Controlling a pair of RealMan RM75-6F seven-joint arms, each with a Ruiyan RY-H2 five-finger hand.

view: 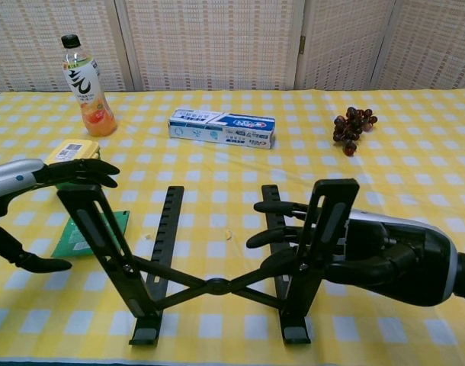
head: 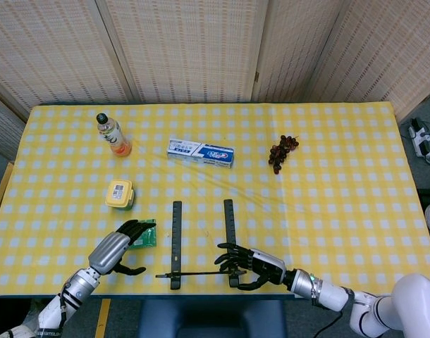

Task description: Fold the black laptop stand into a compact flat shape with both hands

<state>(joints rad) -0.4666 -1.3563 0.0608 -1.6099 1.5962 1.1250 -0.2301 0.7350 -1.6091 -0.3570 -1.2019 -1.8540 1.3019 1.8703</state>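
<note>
Your black folding laptop stand with toothed rails [view: 217, 284] sits at the near edge of the yellow-and-white checked tablecloth [head: 328, 183], still partly opened: its two rails lie flat and parallel, the crossed bars join low in the middle, and both uprights lean outward. Your right hand [view: 370, 252] has its fingers wrapped round the right upright, thumb below, so it grips that arm of the stand. Your left hand [view: 42, 179] hangs spread and loose, fingers apart; its fingertips [view: 103, 169] sit at the top of the left upright, though contact is hard to judge in either view. Beneath that hand lies a small green packet [view: 88, 232], and just behind it a yellow lidded tub [head: 120, 193]. Farther back stand an orange drink bottle with a black cap [view: 85, 76], a blue-and-white toothpaste box [view: 221, 127], and a bunch of dark grapes [view: 351, 128].
</note>
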